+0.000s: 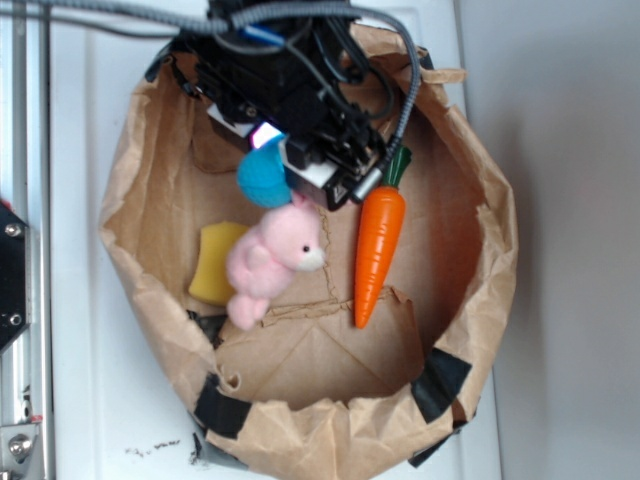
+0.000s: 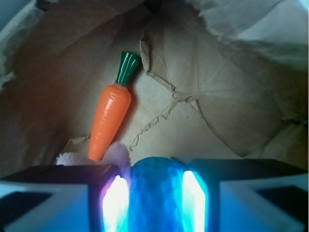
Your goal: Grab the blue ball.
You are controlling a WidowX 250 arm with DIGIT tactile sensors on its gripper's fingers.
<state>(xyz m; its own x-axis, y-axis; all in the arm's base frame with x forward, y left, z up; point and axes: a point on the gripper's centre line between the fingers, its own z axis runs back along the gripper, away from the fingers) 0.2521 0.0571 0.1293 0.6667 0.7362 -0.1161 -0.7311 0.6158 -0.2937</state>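
I'm watching the hand (image 2: 157, 203) pinching the blue ball (image 2: 157, 193).
The brown paper bag (image 1: 470, 200) is sitting on the white tabletop (image 1: 80, 350); the carrot (image 2: 112, 116) is lying at three o'clock.

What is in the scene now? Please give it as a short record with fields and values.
container: brown paper bag, open, holding all the items
blue ball: between the two fingers of the gripper, at the bag's upper part
gripper state: shut on the blue ball, glowing pads at both sides of it
pink plush bunny: just below the ball
carrot: orange with green top, lying right of the bunny
yellow object: partly hidden behind the bunny
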